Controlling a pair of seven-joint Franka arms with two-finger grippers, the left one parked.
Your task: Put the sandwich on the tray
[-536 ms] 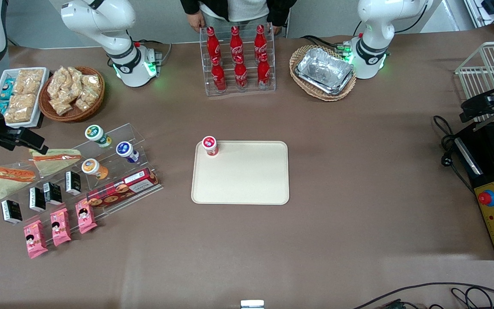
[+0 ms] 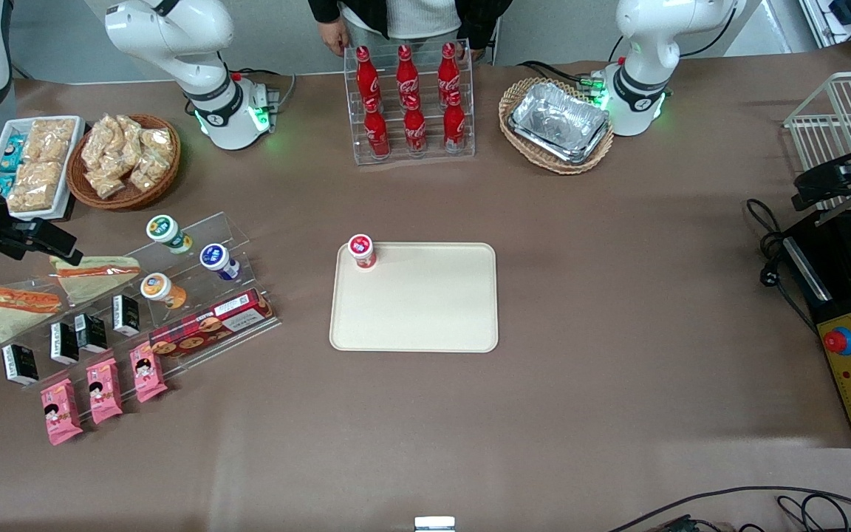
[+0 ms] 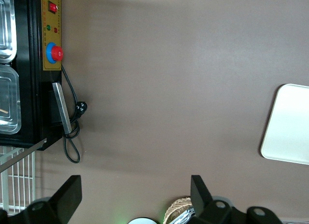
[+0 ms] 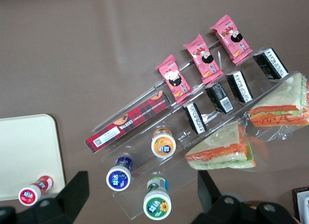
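The sandwich [image 2: 15, 312] [image 4: 282, 108], a wrapped wedge with a thick orange-red band, lies on the top step of a clear display rack [image 2: 241, 229] at the working arm's end of the table. A flatter wrapped wedge [image 2: 94, 270] [image 4: 223, 151] lies beside it. The beige tray [image 2: 414, 310] [image 4: 26, 151] sits mid-table with a red-capped cup [image 2: 360, 251] in one corner. My gripper [image 2: 56, 244] [image 4: 140, 197] hovers open high above the rack, holding nothing.
The rack also carries capped cups [image 2: 168, 230], black packs [image 2: 63, 341], a plaid cookie box [image 2: 211, 325] and pink snack packs [image 2: 104, 388]. A white snack bin [image 2: 32, 164], a snack basket [image 2: 126, 159], a cola bottle rack [image 2: 409, 100] and foil trays [image 2: 558, 122] stand farther from the camera.
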